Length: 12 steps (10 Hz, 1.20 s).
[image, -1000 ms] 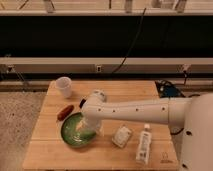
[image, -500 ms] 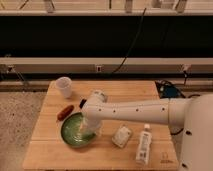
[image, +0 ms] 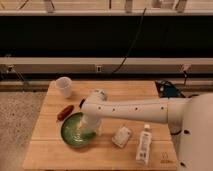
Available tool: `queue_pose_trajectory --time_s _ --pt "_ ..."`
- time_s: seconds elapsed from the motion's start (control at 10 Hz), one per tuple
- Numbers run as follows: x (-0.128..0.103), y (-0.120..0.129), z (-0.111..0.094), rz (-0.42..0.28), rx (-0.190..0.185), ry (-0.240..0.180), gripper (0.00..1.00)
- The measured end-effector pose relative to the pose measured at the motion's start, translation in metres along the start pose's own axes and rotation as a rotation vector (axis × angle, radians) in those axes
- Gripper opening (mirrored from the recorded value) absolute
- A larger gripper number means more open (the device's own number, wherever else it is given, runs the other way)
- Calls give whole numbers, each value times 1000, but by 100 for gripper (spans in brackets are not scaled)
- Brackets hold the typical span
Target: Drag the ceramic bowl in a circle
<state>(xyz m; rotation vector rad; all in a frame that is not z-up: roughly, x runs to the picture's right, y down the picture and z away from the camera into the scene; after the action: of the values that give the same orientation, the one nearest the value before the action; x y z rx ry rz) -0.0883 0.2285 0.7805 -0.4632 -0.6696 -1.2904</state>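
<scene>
The green ceramic bowl (image: 74, 131) sits on the wooden table (image: 47, 150) at the front left, its inside showing pale glossy marks. My white arm reaches in from the right. My gripper (image: 90, 127) is down at the bowl's right rim, reaching into it. The arm's end covers the bowl's right side.
A small white cup (image: 64, 86) stands at the back left. A reddish-brown sausage-shaped item (image: 65, 112) lies just left of the bowl. A pale packet (image: 121, 136) and a white bottle (image: 144, 144) lie at the front right. The table's front edge is close to the bowl.
</scene>
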Motion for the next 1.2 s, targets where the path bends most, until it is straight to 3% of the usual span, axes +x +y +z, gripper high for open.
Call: queue_pose_trajectory --time_s 0.5,0.8,1.2 --pt "-4 8 -1 0 14 -3 4" --pt "12 -8 -2 -3 20 0 2" --pt "-3 1 -7 2 25 2 2"
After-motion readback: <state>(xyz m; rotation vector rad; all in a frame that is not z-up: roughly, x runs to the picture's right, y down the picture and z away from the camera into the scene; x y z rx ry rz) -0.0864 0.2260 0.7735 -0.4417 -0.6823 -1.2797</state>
